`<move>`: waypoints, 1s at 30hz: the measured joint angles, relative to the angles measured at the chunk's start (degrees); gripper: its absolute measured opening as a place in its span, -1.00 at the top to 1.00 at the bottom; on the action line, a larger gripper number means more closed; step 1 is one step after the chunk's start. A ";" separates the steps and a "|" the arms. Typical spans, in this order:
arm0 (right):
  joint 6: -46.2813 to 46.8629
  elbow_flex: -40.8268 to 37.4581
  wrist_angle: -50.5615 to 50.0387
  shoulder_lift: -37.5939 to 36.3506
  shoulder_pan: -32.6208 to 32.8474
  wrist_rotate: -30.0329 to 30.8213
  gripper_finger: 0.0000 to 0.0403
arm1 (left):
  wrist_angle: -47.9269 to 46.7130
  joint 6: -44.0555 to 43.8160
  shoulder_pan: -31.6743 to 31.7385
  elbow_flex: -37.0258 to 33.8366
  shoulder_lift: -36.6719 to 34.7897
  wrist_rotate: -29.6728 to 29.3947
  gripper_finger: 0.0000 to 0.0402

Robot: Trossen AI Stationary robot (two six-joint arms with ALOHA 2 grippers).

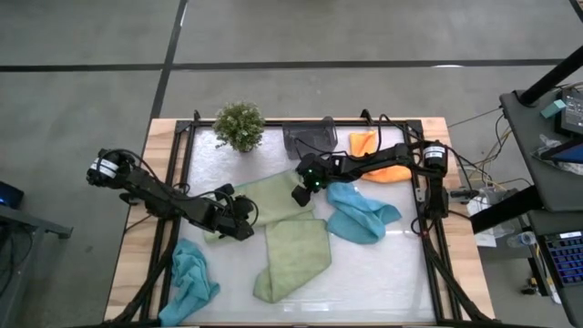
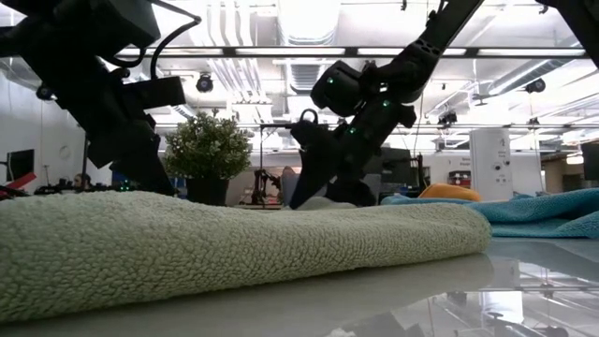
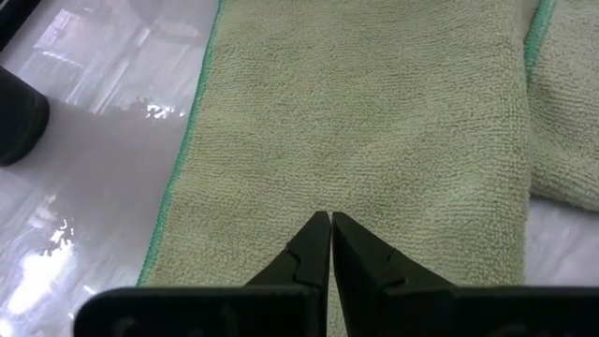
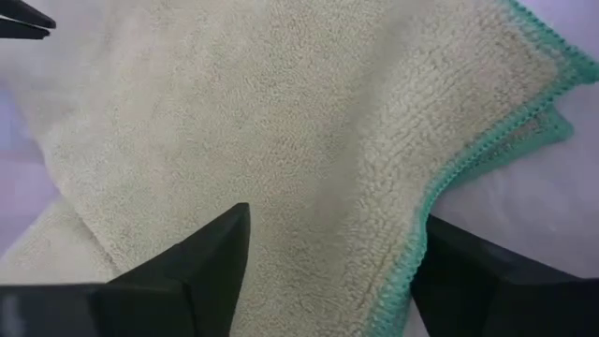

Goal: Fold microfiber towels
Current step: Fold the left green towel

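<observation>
Lower centre of the high view, one green towel [image 1: 293, 257] lies loosely folded. Mid-frame, left gripper [image 1: 244, 230] hovers over the flat green towel [image 1: 264, 202], jaws shut; right gripper [image 1: 301, 195] straddles its corner, jaws wide. Best pinch squarely on the hem.

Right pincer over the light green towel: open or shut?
Open. The right pincer has its two dark fingers standing wide apart over the light green towel, with towel visible between them and nothing gripped.
</observation>
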 joint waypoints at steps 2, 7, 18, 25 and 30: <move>-0.13 0.07 -0.04 -0.02 -0.02 0.08 -0.11 | 0.02 0.00 0.00 0.02 0.00 0.00 0.99; -0.22 0.27 -0.11 0.00 0.00 0.11 0.19 | 0.42 0.00 0.00 0.20 0.00 0.00 0.99; -2.59 0.37 0.42 -1.33 0.00 0.29 0.93 | 0.39 0.81 0.00 0.52 0.00 -0.26 0.99; -5.70 0.40 -4.77 -7.31 -0.35 2.55 0.95 | -0.37 3.74 -0.02 0.55 -2.74 0.31 0.99; -7.23 0.42 -11.77 -13.15 -1.97 3.91 0.95 | -2.39 4.90 -0.02 0.55 -7.61 1.04 0.99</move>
